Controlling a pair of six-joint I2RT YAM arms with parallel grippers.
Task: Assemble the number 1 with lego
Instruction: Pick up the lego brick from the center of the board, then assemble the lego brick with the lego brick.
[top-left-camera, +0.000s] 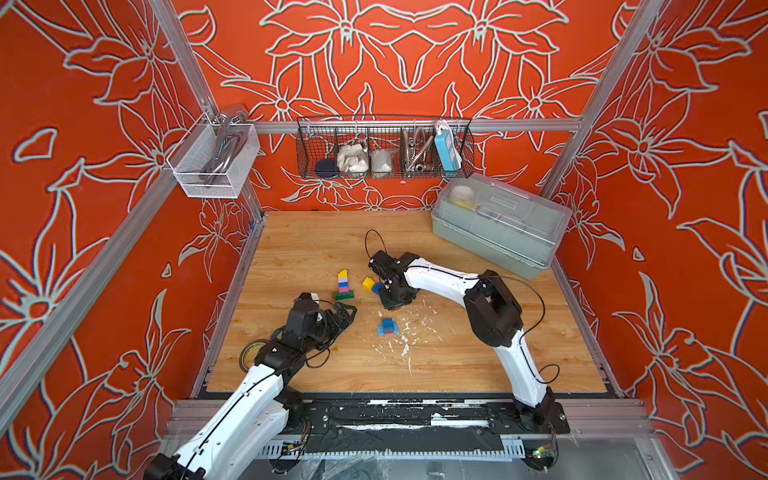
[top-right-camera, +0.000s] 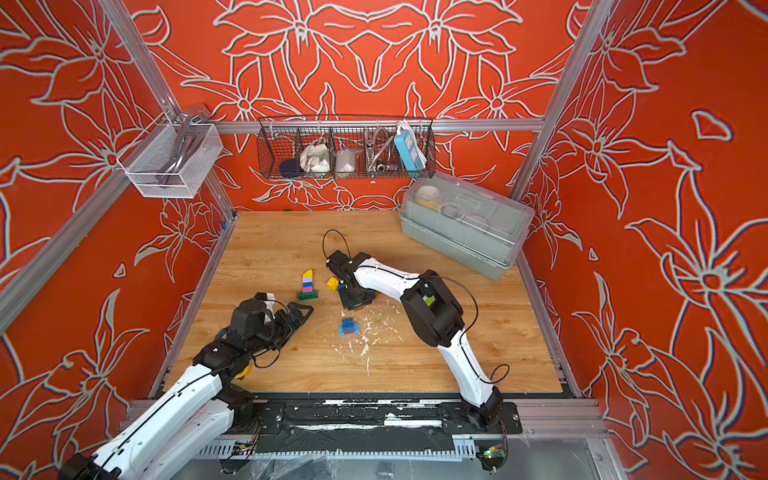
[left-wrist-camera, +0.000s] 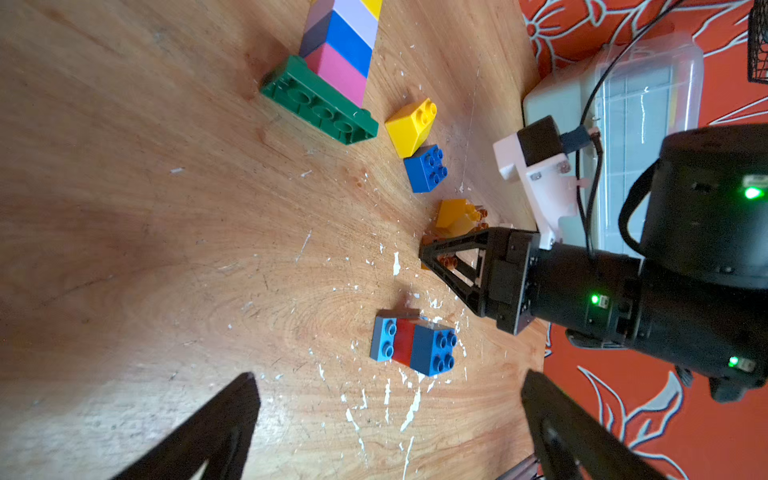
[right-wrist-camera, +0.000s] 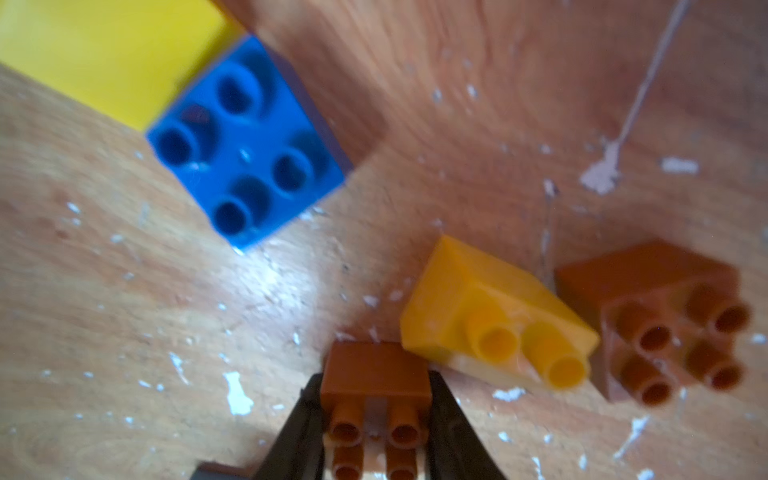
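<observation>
Brown brick (right-wrist-camera: 376, 399) sits right between the right pincer (right-wrist-camera: 375, 380) fingers, both sides touching: a narrow grip, brick held. The right wrist view shows that best; in both top views the arm's own wrist hides the catch. Just past the fingertips lie an orange-yellow sloped brick (right-wrist-camera: 494, 316), a second brown brick (right-wrist-camera: 665, 324) and a blue brick (right-wrist-camera: 245, 145). Further out lies the tower (top-left-camera: 343, 284). The left pincer (left-wrist-camera: 389, 376) gapes wide and empty, with the blue-and-red cluster (left-wrist-camera: 415, 345) just ahead of its tips on the table (top-left-camera: 291, 249).
</observation>
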